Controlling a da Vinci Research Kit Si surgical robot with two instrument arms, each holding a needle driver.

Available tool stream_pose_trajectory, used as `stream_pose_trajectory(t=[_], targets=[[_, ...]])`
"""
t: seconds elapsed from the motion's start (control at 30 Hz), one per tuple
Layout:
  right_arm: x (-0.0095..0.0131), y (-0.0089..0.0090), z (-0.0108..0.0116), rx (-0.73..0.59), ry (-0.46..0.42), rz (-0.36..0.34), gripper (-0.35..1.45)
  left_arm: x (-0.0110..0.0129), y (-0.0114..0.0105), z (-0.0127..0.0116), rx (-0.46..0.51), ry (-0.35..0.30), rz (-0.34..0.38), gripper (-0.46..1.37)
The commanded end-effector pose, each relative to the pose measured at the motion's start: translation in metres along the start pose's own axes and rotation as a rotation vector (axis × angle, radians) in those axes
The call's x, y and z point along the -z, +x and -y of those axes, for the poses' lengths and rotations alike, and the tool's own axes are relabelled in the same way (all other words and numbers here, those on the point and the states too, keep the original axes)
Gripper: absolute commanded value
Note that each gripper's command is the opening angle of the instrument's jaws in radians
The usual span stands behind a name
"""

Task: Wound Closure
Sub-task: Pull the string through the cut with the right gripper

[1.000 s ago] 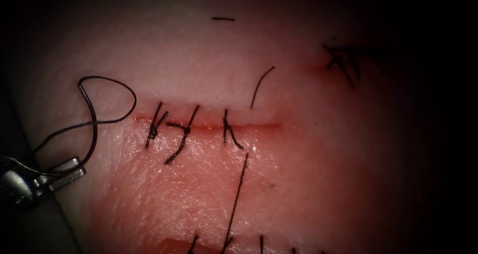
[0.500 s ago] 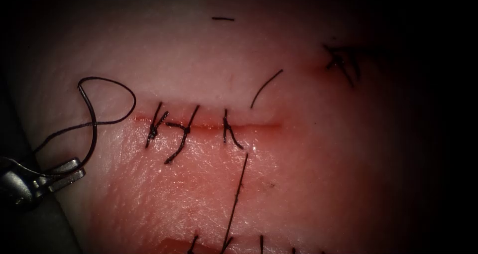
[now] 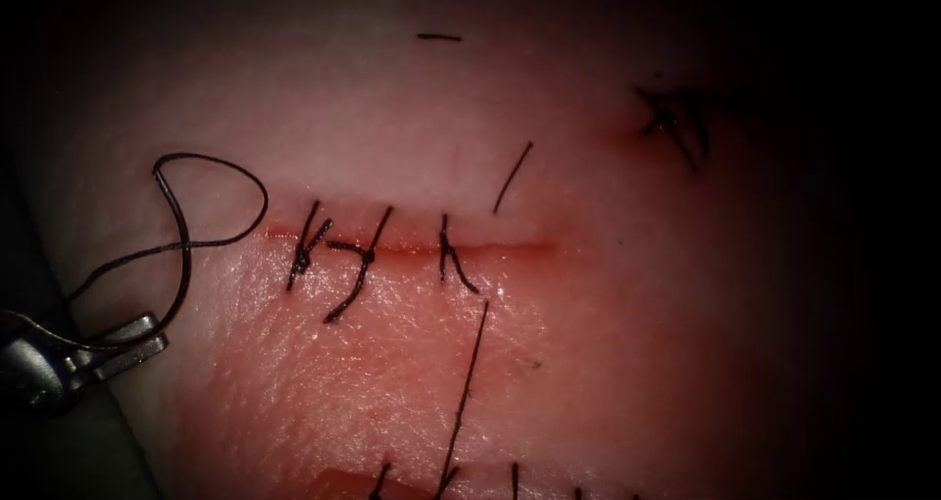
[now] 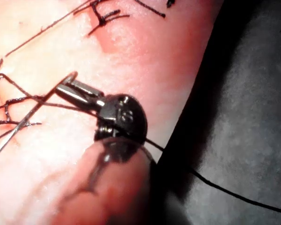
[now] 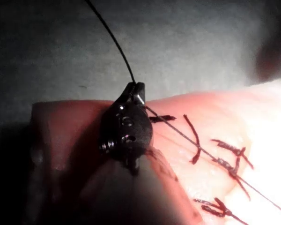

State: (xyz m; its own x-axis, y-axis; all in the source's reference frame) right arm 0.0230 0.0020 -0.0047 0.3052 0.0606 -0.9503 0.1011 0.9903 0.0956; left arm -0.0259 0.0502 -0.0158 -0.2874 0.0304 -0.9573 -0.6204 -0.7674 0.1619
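Just changed: short thread tail (image 3: 513, 176) above the cut (image 3: 510, 248), rt of the 3rd stitch, now straighter and a bit shorter than half a sec ago, when curved w/ tip further rt. Nothing else moved: left pincer (image 3: 147, 331) in same spot at the tissue's (image 3: 392, 382) lower-left edge, thread loop (image 3: 260, 201) beside it unchanged in shape.

L pincer clenched on the needle (image 4: 18, 129), gripped near one end per left wrist view; rest of curve sweeps out over the tissue surface, not in the tissue, left of the cut's left end.

R pincer (image 5: 135, 89) clenched on thread per right wrist view, w/ one strand running up away from the jaws and one stretched across the tissue past the stitches.

Long straight strand (image 3: 469, 382) leaves the tissue just below the cut under the tail and runs off the lower edge.

Three stitches (image 3: 363, 260) cross the cut; stretch rt of the 3rd still open, red fluid (image 3: 529, 249) along it.

Meaning, as a guess: tail shifting while L side sits idle suggests slack being taken up on the strand at the 4th stitch site; knot there not yet made.
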Motion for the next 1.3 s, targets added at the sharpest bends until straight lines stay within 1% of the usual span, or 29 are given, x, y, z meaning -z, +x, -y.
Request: stream_pose_trajectory(t=[0.03,0.07,0.1,0.13,0.23,0.3,0.43,0.53,0.67,0.73,0.87,0.93,1.03,1.1,1.17,1.23,1.3], targets=[[0.0001,-0.0001,-0.0001,-0.001,-0.002,0.001,-0.26,0.0,0.0,0.0,0.0,-0.004,0.0,-0.35],[0.0001,-0.0002,-0.0002,-0.001,-0.003,0.001,-0.08,0.0,0.0,0.0,0.0,-0.004,0.0,-0.35],[0.0001,-0.0003,-0.0003,-0.002,-0.002,0.004,0.24,0.0,0.0,0.0,0.0,-0.004,0.0,-0.35],[0.0001,-0.0004,-0.0004,-0.002,-0.004,0.003,0.43,0.0,0.0,0.0,0.0,-0.004,0.0,-0.35],[0.0003,-0.0007,-0.0007,-0.003,-0.039,0.003,0.95,0.0,0.0,0.0001,0.001,-0.004,0.0,-0.35],[0.0008,-0.001,-0.0011,-0.006,-0.077,0.005,1.17,0.0,0.0,0.0001,0.001,-0.005,-0.001,-0.35],[0.002,-0.0012,-0.0019,-0.014,-0.09,0.008,1.19,-0.0001,0.0,0.0001,0.001,-0.005,0.0,-0.35],[0.0037,-0.0015,-0.003,-0.026,-0.114,0.02,1.18,-0.0001,0.0,0.0002,0.001,-0.005,0.0,-0.35],[0.006,-0.0018,-0.0045,-0.045,-0.138,0.018,1.18,-0.0002,0.0,0.0001,0.002,-0.004,0.0,-0.35],[0.0074,-0.002,-0.0056,-0.057,-0.162,0.006,1.17,-0.0003,0.0,0.0001,0.002,-0.004,0.0,-0.35],[0.0093,-0.0025,-0.0074,-0.071,-0.219,-0.025,1.13,-0.0004,0.0,0.0,0.002,-0.004,0.0,-0.35],[0.0105,-0.0031,-0.0087,-0.117,-0.269,-0.051,1.1,-0.0005,0.0,0.0,0.002,-0.006,0.003,-0.35],[0.0112,-0.0037,-0.01,-0.202,-0.313,-0.071,1.02,-0.0005,0.0,0.0,0.002,-0.006,0.002,-0.35],[0.0115,-0.0042,-0.0107,-0.216,-0.344,-0.091,0.99,-0.0005,0.0,0.0,0.002,-0.006,0.003,-0.35],[0.0118,-0.0051,-0.0121,-0.236,-0.381,-0.111,1.0,-0.0004,0.0,0.0,0.002,-0.006,0.002,-0.35],[0.0119,-0.0056,-0.0129,-0.257,-0.405,-0.112,0.99,-0.0004,0.0,0.0001,0.001,-0.008,0.004,-0.35],[0.0119,-0.0061,-0.0137,-0.287,-0.433,-0.092,0.99,-0.0003,0.0,0.0001,0.001,-0.011,0.006,-0.35]])
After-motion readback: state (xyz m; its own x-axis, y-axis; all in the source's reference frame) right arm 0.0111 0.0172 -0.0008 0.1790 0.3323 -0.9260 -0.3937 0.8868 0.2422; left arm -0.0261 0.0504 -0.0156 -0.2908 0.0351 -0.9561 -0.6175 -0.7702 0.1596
